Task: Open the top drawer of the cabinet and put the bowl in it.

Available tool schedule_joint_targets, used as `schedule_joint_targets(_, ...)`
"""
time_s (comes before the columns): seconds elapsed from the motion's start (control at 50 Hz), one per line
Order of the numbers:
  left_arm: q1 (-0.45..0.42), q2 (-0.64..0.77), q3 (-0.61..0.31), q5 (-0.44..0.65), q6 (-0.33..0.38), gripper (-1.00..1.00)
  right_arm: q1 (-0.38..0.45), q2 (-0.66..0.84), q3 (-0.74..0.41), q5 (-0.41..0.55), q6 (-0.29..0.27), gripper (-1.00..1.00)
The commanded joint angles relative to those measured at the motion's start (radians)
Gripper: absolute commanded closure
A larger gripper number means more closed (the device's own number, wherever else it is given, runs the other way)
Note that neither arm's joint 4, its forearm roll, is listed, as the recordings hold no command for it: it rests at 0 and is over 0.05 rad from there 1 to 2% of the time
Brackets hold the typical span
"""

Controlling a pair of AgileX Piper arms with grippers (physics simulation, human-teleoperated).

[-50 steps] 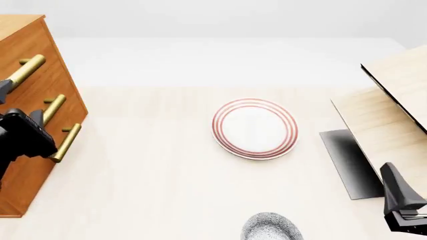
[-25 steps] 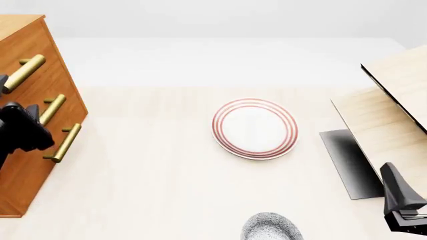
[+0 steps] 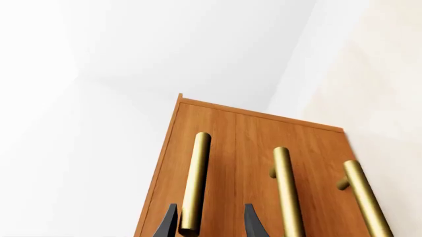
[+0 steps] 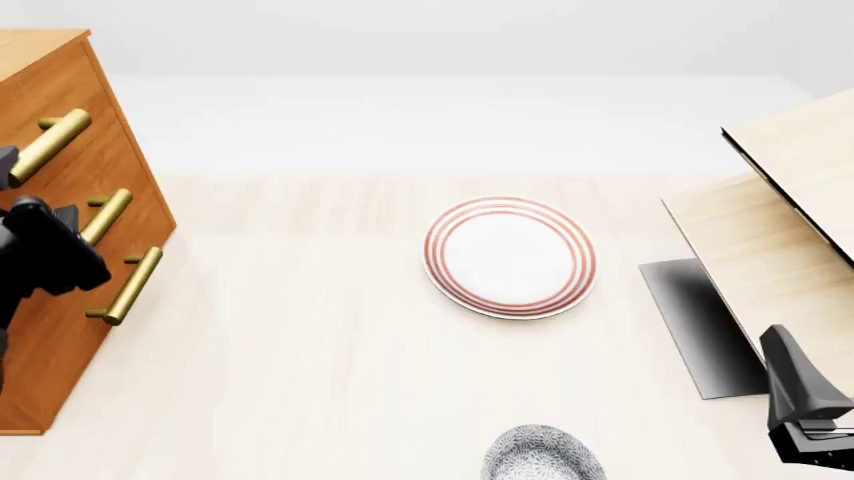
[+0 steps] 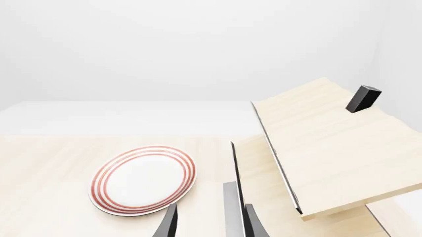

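Note:
The orange-brown cabinet stands at the table's left edge, its three drawers flush. In the left wrist view the top drawer shows its brass handle. My left gripper is open, with one dark finger on each side of that handle's near end and not touching it. In the front view the left gripper sits by the top handle. The speckled bowl rests at the front edge, partly cut off. My right gripper hovers open and empty at the front right, also visible in the front view.
A white red-ringed plate lies mid-table, also in the right wrist view. A pale light-wood structure with a dark base panel fills the right side. Two lower handles jut from the cabinet.
My left gripper has shifted slightly up and left, closer to the cabinet's top handle. The right arm, bowl and plate have not moved.

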Motion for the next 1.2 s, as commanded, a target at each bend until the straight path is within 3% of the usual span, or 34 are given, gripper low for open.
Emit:
schedule_joint_targets(0.02, 0.009, 0.023, -0.013, -0.006, 0.003, -1.00, 0.000, -0.002, 0.000, 0.000, 0.000, -1.00)
schedule_joint_targets(0.04, 0.009, 0.021, -0.012, -0.011, 0.004, 1.00, 0.000, -0.002, 0.000, 0.000, 0.000, -1.00)
schedule_joint_targets(0.54, -0.058, 0.040, 0.025, -0.053, 0.066, 1.00, 0.000, -0.002, 0.000, 0.000, -0.001, -1.00)
schedule_joint_targets(1.2, -0.195, -0.016, -0.032, 0.036, 0.103, 1.00, 0.000, -0.002, 0.000, 0.000, -0.001, -1.00)
